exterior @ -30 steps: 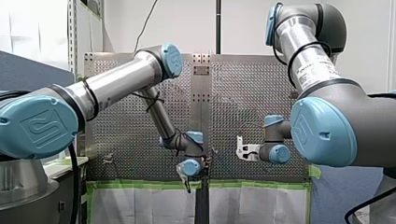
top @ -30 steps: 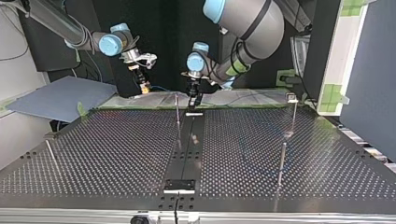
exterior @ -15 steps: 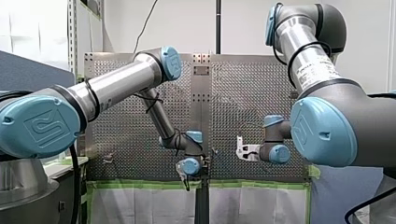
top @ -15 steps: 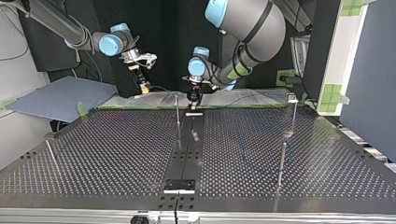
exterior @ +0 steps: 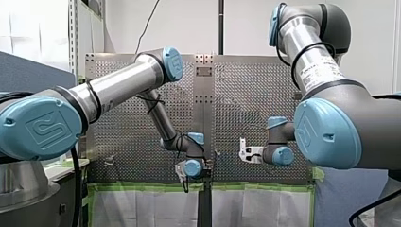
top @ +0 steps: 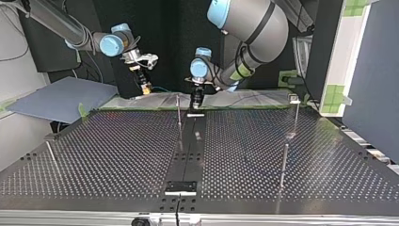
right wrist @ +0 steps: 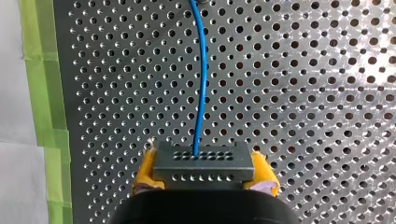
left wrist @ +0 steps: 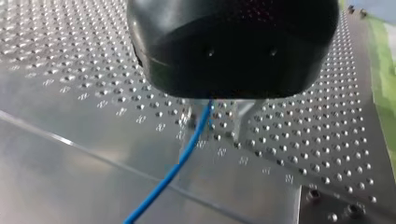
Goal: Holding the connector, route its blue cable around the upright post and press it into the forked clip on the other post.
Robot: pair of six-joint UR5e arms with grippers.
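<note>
Left tool (left wrist: pixel 220 122) largely behind housing (left wrist: pixel 233 42)

Connector (right wrist: pixel 201 166): grey block w/ two rows of small holes, held level and clamped betw. the yellow pads (right wrist: pixel 144 170) of my right gripper (right wrist: pixel 201 179). Blue cable (right wrist: pixel 200 84) leaves the upper hole row and runs nearly straight ahead of that gripper w/ a slight bow, and its far stretch passes betw. the parted metal fingers (left wrist: pixel 243 121) of my left gripper (left wrist: pixel 218 130) and trails off slack. Upright post (top: pixel 178 110), thin, stands just beside my left gripper; clip post (top: pixel 295 115), thin w/ a small head, is well apart from both grippers.
</note>
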